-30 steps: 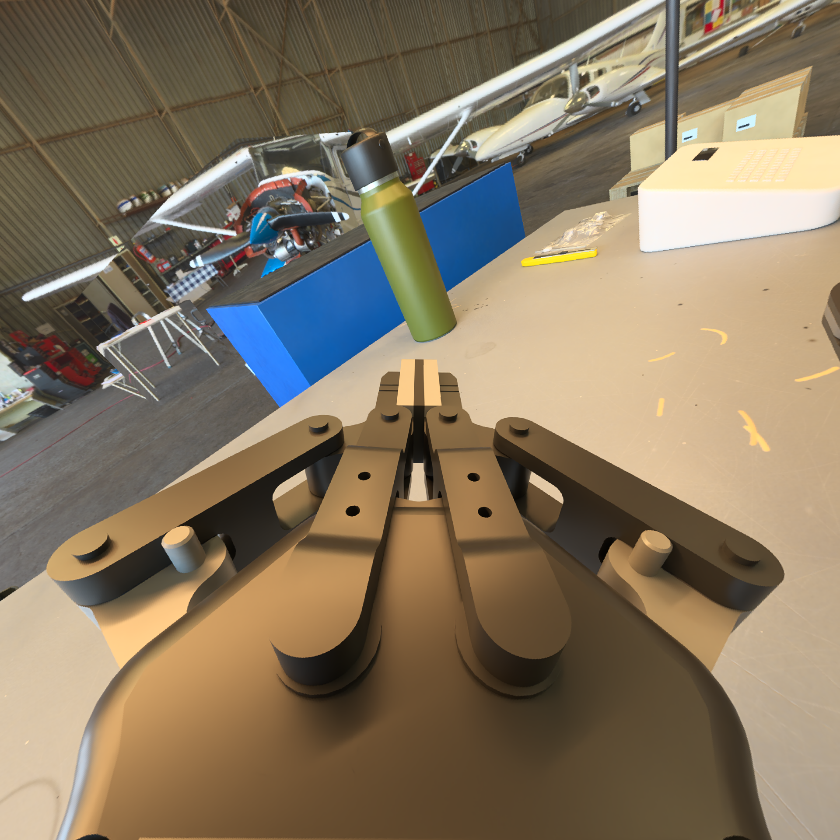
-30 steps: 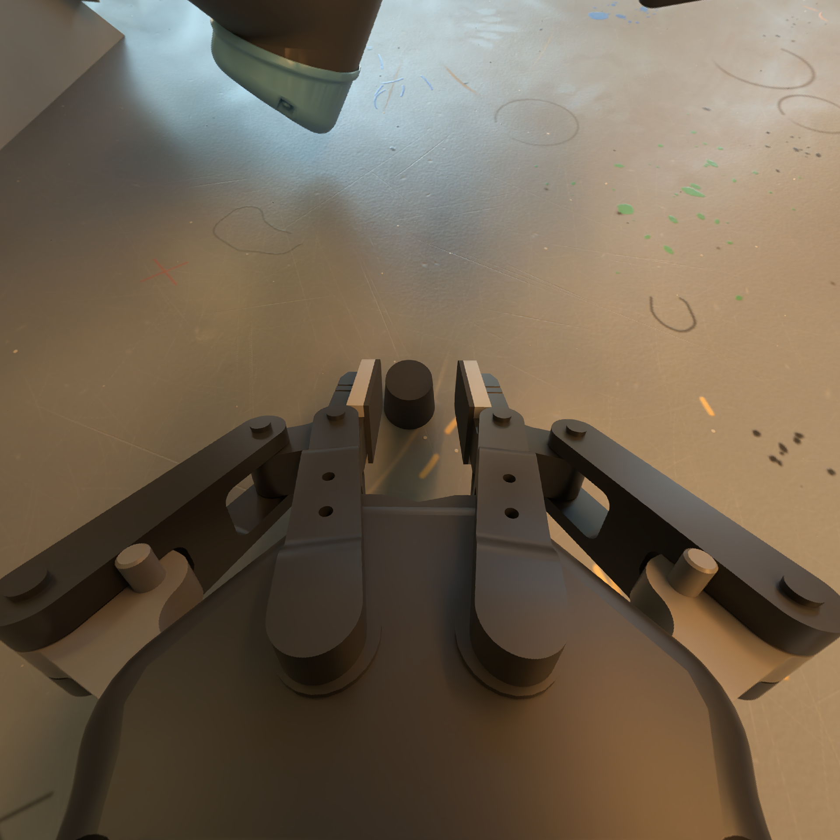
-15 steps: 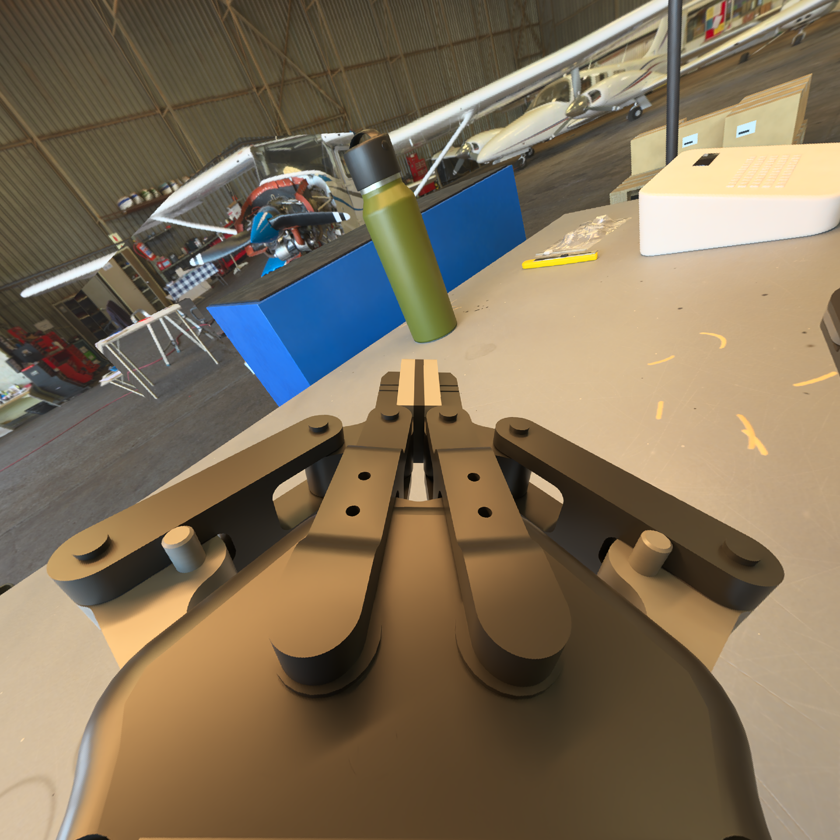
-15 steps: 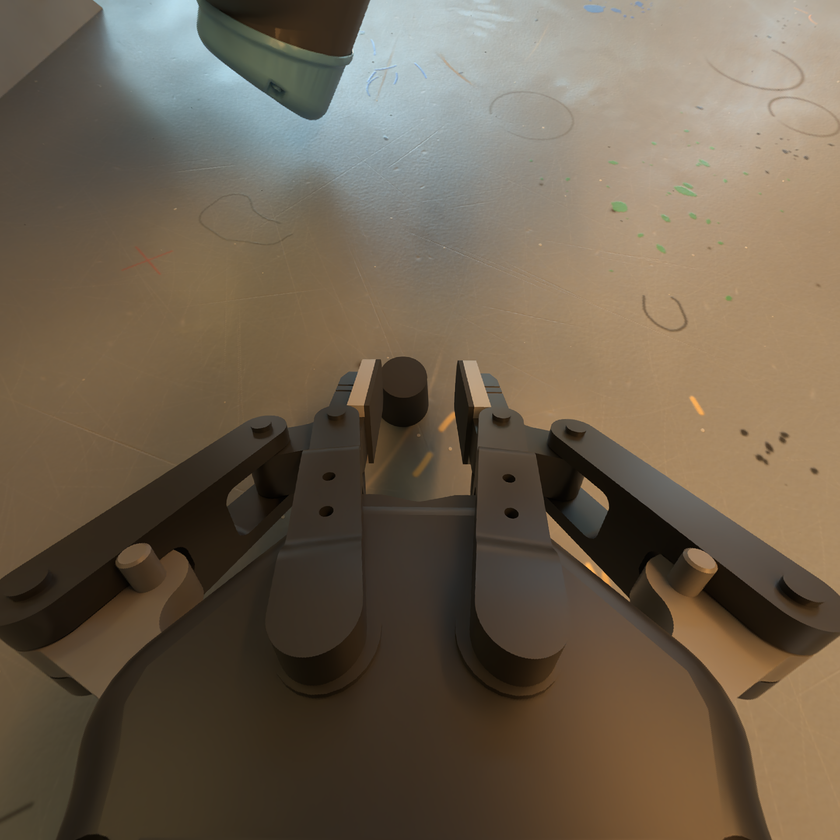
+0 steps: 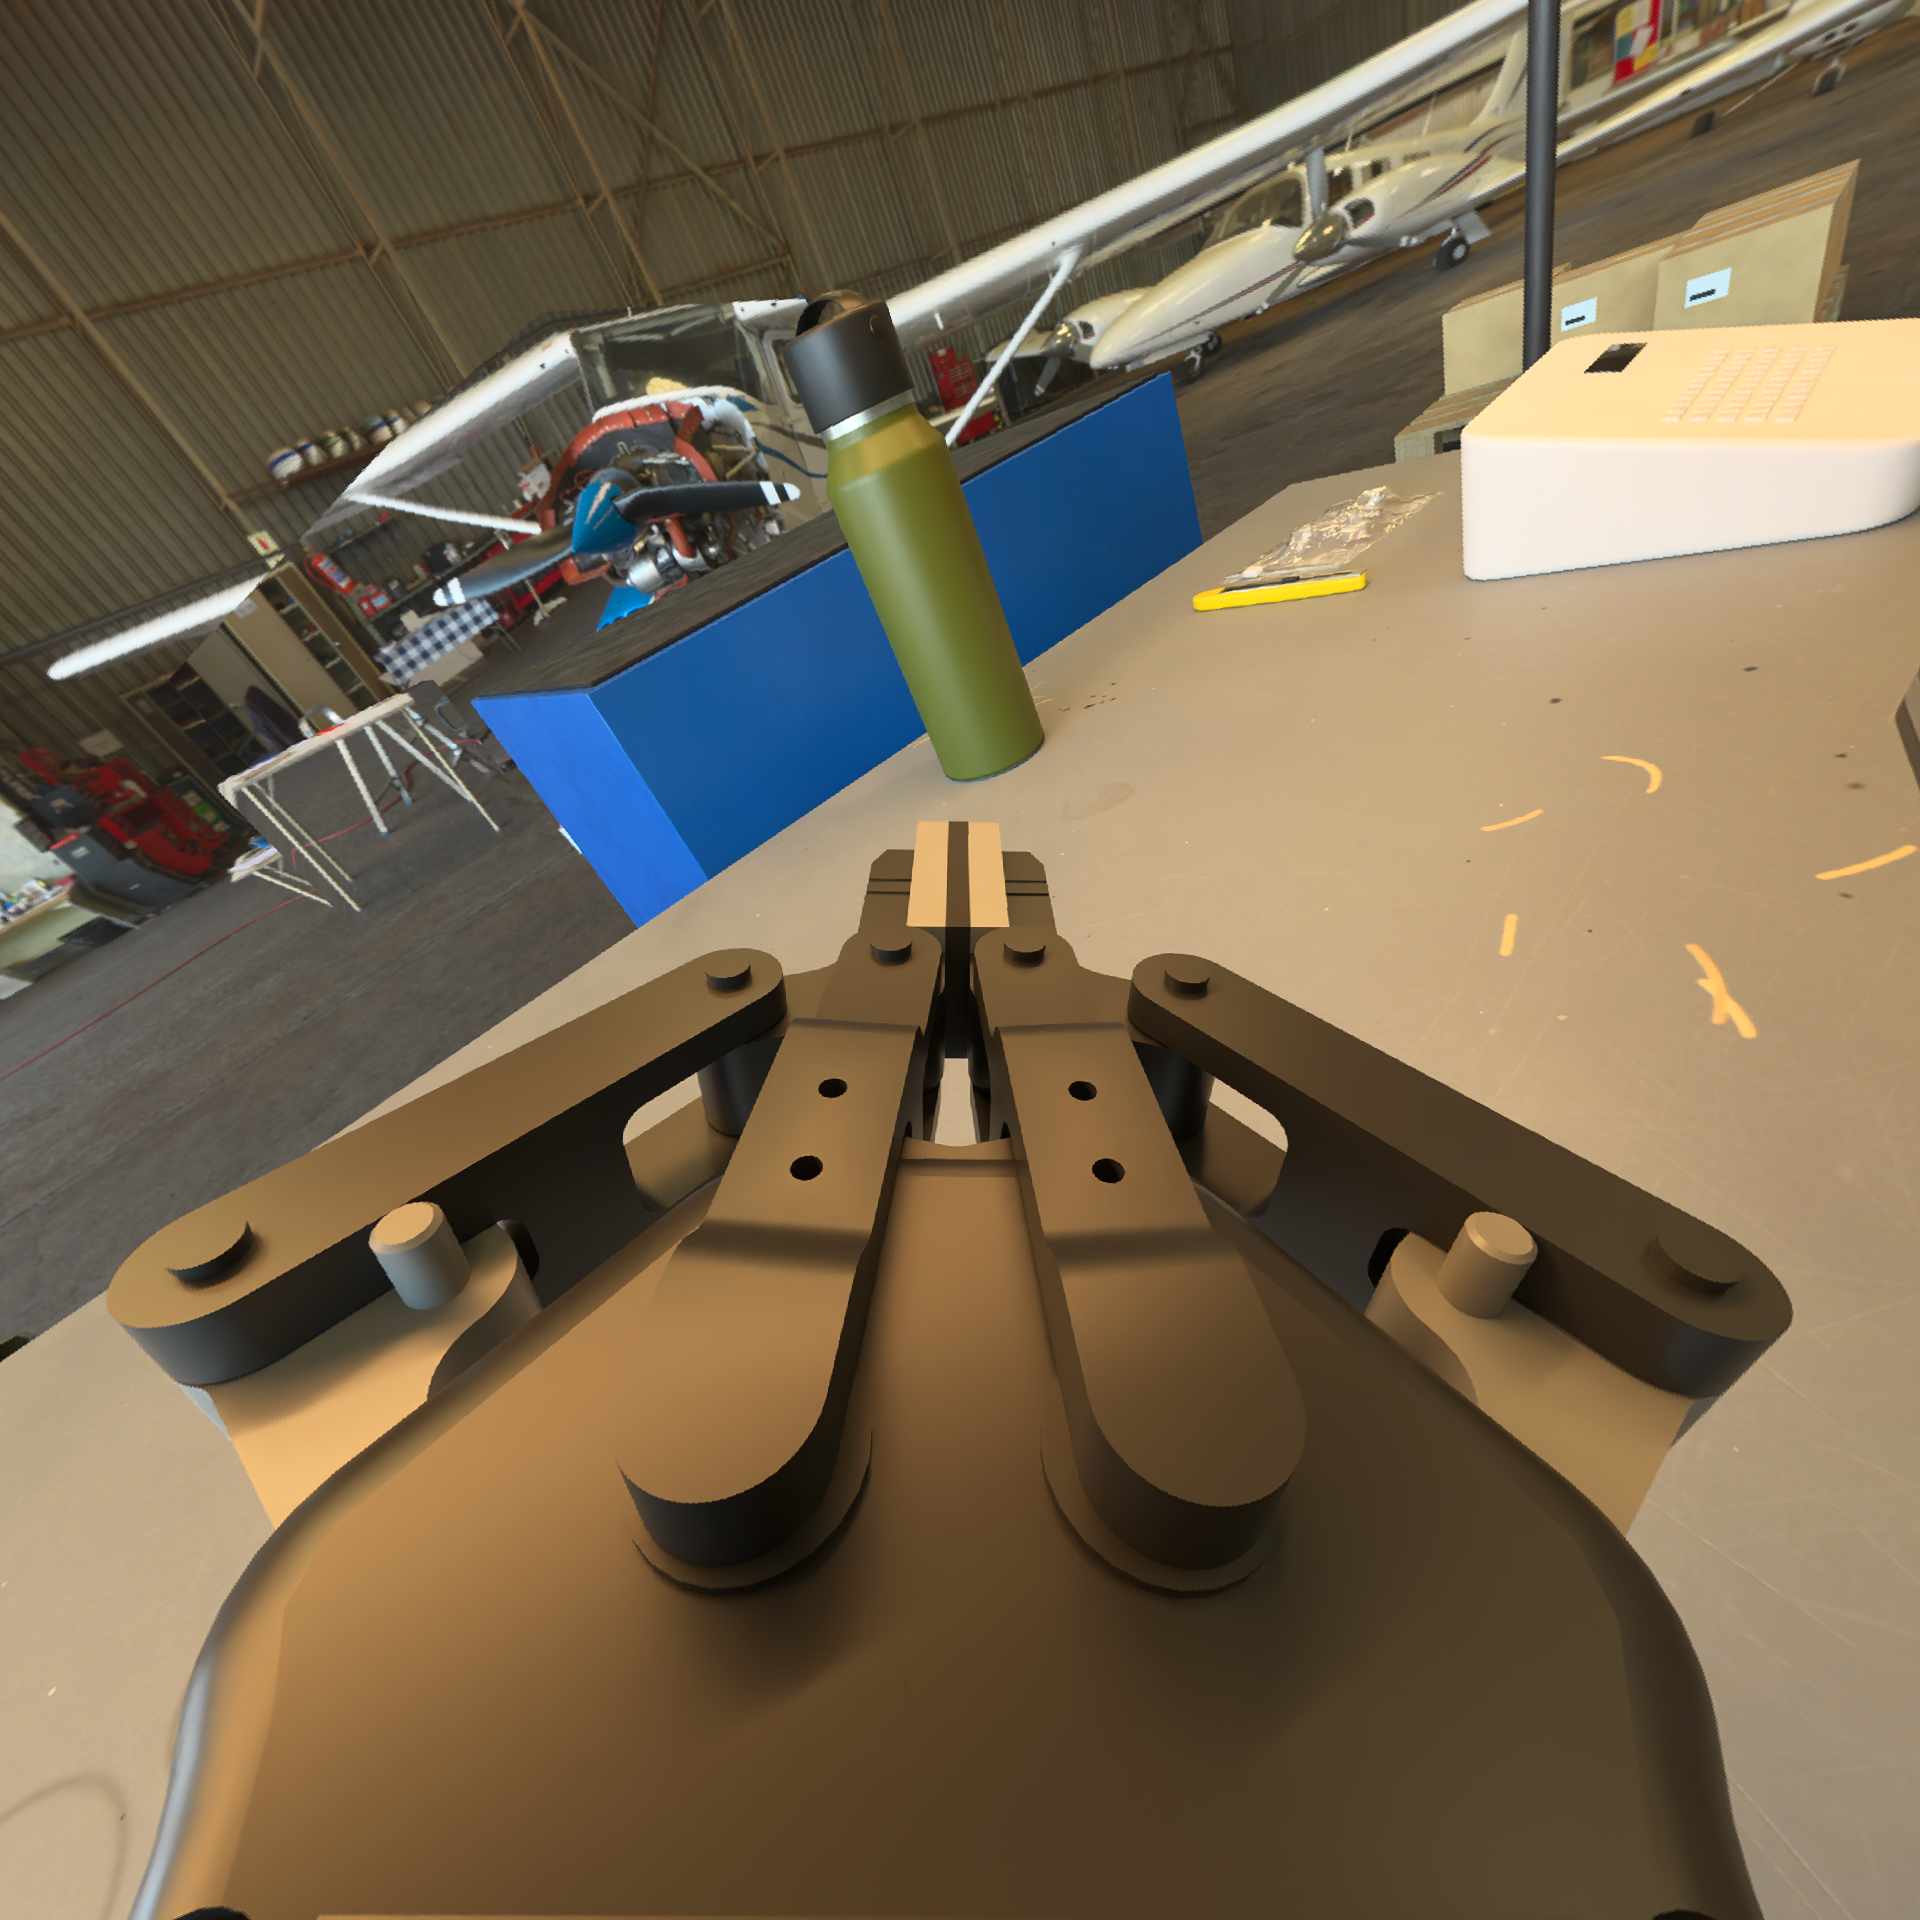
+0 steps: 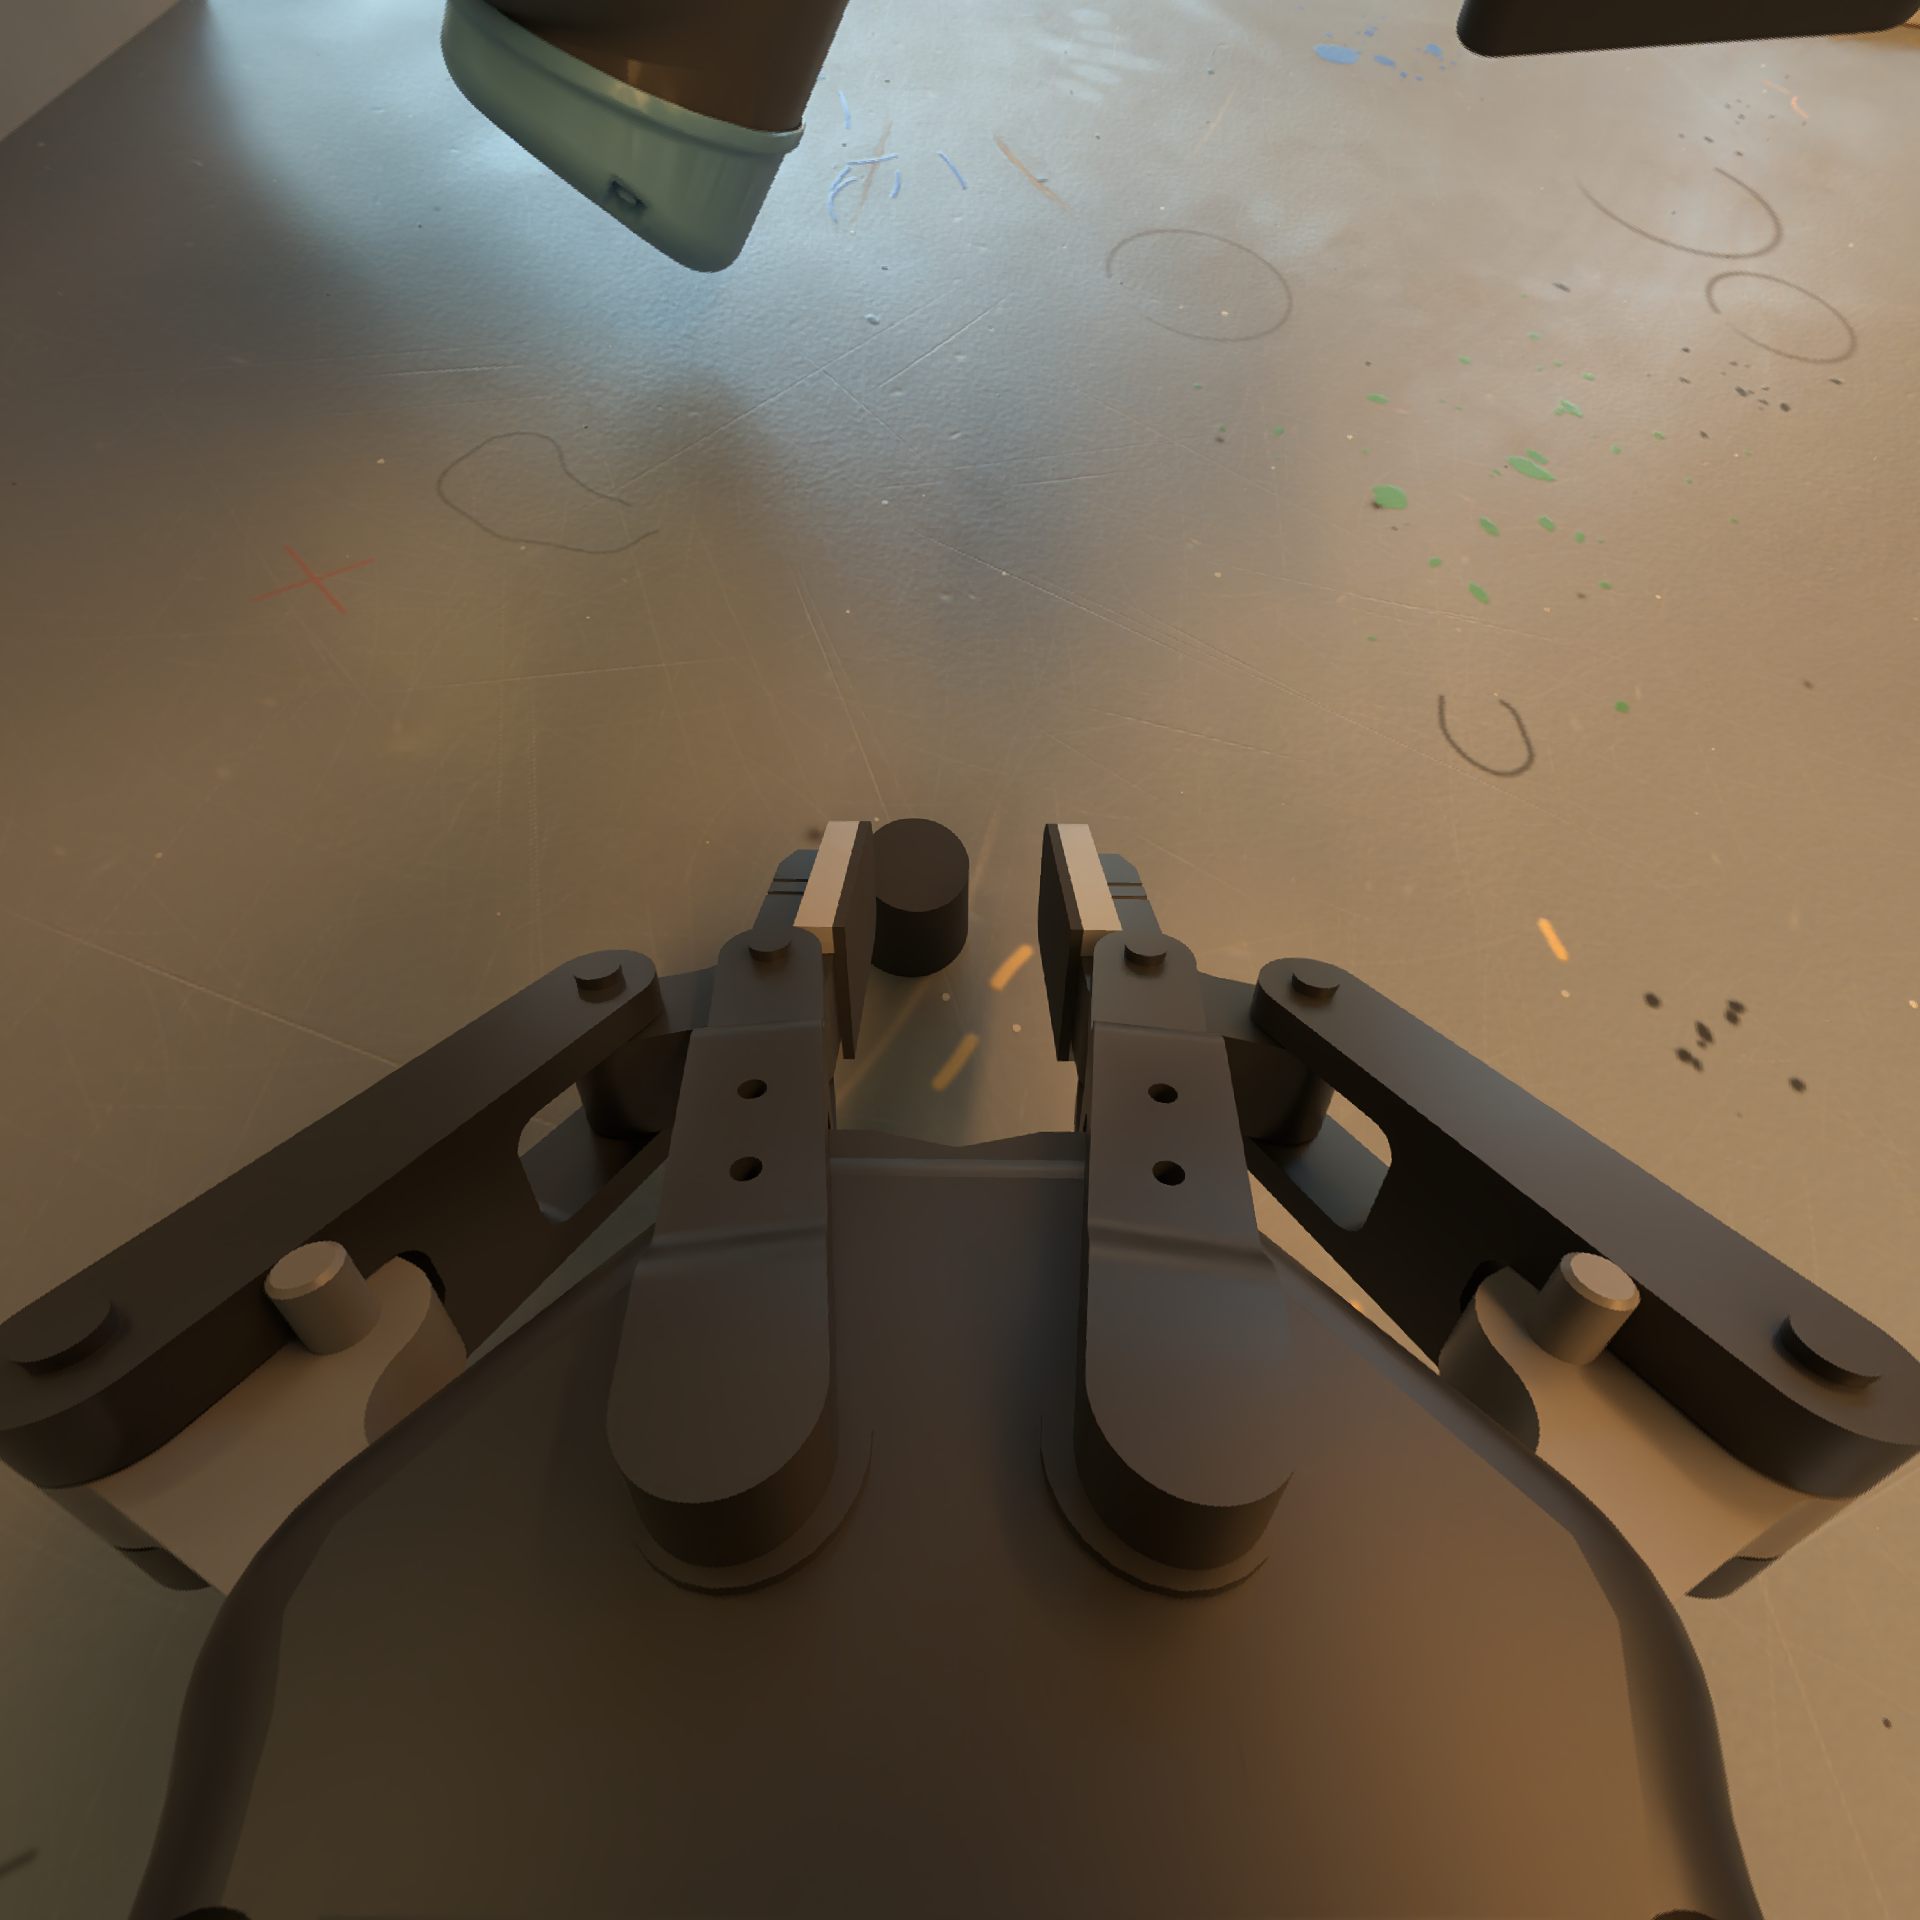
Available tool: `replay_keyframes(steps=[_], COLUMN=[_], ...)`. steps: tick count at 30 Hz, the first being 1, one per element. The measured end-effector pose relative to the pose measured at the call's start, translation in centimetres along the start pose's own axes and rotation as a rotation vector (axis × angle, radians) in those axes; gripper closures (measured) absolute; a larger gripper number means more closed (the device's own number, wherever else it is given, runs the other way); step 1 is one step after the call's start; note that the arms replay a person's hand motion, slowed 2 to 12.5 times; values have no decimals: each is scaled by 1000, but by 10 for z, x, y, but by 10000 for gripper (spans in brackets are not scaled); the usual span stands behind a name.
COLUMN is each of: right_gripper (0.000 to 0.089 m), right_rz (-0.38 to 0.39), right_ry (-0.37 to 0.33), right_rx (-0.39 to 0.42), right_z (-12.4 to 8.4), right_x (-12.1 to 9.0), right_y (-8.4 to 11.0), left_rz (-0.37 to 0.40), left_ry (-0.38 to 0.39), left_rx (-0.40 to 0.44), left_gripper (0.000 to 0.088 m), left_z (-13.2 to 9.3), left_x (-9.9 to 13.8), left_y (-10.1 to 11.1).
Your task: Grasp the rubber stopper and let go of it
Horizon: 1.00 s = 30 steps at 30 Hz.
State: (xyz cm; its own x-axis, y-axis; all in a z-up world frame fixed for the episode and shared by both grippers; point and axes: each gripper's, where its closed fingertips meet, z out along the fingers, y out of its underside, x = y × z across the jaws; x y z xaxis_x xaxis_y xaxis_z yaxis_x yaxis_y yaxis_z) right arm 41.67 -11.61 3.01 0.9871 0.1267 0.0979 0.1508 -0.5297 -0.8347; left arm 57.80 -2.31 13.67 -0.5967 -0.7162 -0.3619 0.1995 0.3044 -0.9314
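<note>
The rubber stopper (image 6: 918,897) is a small dark grey plug standing on the grey table (image 6: 1039,540) in the right wrist view. My right gripper (image 6: 951,883) is open and straddles it; the stopper sits close against the left pad (image 6: 831,883), with a clear gap to the right pad (image 6: 1081,888). My left gripper (image 5: 958,871) is shut and empty, held above the table (image 5: 1351,935) near its left edge. The stopper does not show in the left wrist view.
A green bottle with a black cap (image 5: 925,582) stands ahead of the left gripper. A white box (image 5: 1683,457) and a yellow-edged packet (image 5: 1283,582) lie at the far right. A pale green arm part (image 6: 623,135) hangs at the top left of the right wrist view.
The right gripper has drifted to the right, so the stopper now sits against the left pad instead of midway. The left gripper has barely moved.
</note>
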Motion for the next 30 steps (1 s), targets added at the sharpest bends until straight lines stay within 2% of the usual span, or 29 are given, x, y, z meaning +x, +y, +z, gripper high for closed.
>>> replay_keyframes(steps=[30], right_gripper=[606], right_rz=[27], right_ry=[2], right_rx=[47], right_z=[-4], right_x=[1], right_y=[-5], left_rz=[-28], left_ry=[-5], left_rx=[21], left_gripper=[882], left_z=[-3], left_x=[-3], left_y=[-4])
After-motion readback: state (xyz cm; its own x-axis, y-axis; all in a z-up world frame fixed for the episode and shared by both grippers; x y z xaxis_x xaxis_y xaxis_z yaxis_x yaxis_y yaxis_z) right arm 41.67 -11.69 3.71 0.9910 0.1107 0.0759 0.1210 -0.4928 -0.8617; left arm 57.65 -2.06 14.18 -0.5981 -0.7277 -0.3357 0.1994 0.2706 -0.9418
